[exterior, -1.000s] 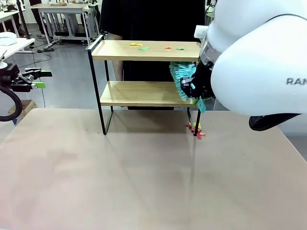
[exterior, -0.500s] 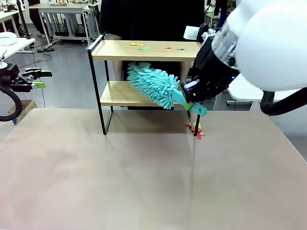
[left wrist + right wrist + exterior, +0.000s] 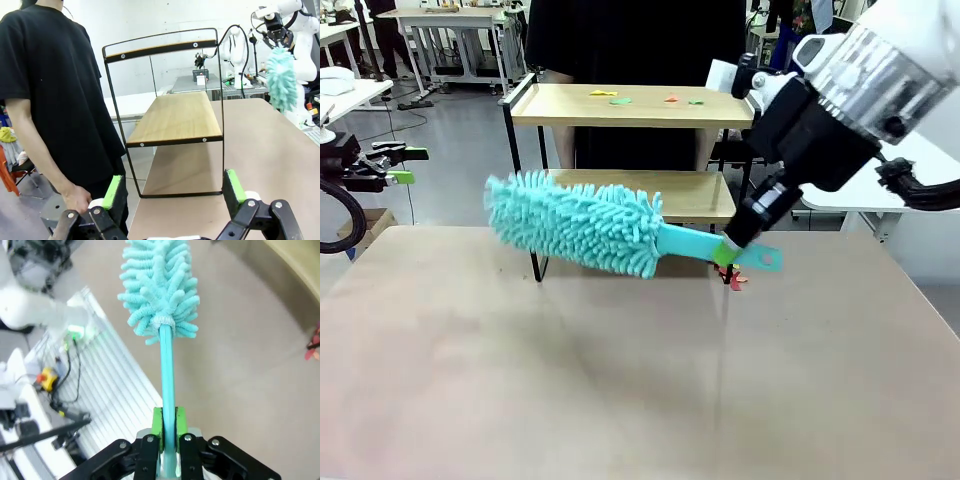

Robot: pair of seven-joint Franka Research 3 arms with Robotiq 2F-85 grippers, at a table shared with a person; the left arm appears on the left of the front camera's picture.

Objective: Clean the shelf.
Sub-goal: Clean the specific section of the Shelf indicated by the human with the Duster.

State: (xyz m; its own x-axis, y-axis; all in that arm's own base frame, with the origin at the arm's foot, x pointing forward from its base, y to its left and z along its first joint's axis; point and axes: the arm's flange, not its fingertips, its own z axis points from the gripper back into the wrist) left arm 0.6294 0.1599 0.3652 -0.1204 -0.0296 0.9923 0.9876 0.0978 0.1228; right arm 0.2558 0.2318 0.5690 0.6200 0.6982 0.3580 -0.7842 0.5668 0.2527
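The shelf [image 3: 620, 105] stands at the far side of the table [image 3: 620, 380], with a person [image 3: 630, 40] right behind it. Scraps [image 3: 620, 98] lie on its top board, and other scraps [image 3: 732, 278] lie by its right front leg. In front of the shelf a duster [image 3: 580, 222] hangs crosswise over the table, its handle in the right gripper [image 3: 730, 250]. The left gripper [image 3: 408, 165] sits beyond the table's left edge.

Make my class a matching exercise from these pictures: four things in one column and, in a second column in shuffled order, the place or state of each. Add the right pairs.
Column one:
1. duster
2. left gripper
3. green scraps
4. person

Column two:
A. on the top board of the shelf
B. open, holding nothing
C. clamped by its handle in the right gripper
D. standing behind the shelf

Pairs: 1-C, 2-B, 3-A, 4-D
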